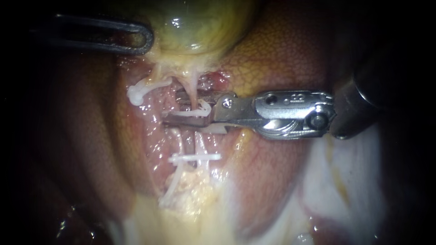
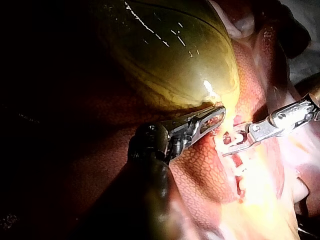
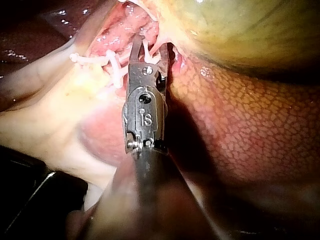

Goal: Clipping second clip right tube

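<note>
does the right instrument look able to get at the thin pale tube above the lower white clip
Probably yes: the silver right instrument lies across the thin pale tube, above the lower white clip, with nothing between. The dark left instrument is off by the green gallbladder.

Yellow-green gallbladder (image 1: 200, 22), white clip (image 1: 206, 108), red-brown liver (image 1: 281, 59) (fine mosaic pattern)
</note>
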Motion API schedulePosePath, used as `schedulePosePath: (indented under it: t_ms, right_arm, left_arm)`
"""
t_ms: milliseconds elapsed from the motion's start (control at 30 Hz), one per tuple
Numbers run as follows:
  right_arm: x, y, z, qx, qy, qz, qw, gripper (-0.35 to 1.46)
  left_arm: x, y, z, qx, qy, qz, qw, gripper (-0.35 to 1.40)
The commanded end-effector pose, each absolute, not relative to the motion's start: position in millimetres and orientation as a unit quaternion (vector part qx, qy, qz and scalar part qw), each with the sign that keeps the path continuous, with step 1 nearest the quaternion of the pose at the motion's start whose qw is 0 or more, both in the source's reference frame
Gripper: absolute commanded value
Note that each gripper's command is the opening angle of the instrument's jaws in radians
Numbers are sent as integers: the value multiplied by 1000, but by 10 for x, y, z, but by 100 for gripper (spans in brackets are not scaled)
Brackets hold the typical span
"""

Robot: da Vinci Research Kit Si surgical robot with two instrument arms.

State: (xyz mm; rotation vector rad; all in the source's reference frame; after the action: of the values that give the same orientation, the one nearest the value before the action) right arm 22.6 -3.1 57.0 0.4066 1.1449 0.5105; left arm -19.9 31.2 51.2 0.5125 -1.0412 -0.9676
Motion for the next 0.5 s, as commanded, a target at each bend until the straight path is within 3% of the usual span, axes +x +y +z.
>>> schedulePosePath:
  t_ms: [33, 133, 333, 500]
  right_arm:
    - [226, -31, 570, 189, 532, 237, 791, 3]
    - [226, -31, 570, 189, 532, 237, 791, 6]
    - [227, -30, 571, 191, 541, 239, 784, 43]
    - [224, -29, 572, 192, 550, 237, 777, 50]
  left_arm:
    - [-199, 311, 512, 233, -472, -439, 728, -35]
    - [-199, 311, 512, 233, -472, -439, 728, -35]
    - [-198, 311, 511, 233, -472, -439, 728, -35]
    - [-197, 311, 511, 233, -473, -439, 728, -35]
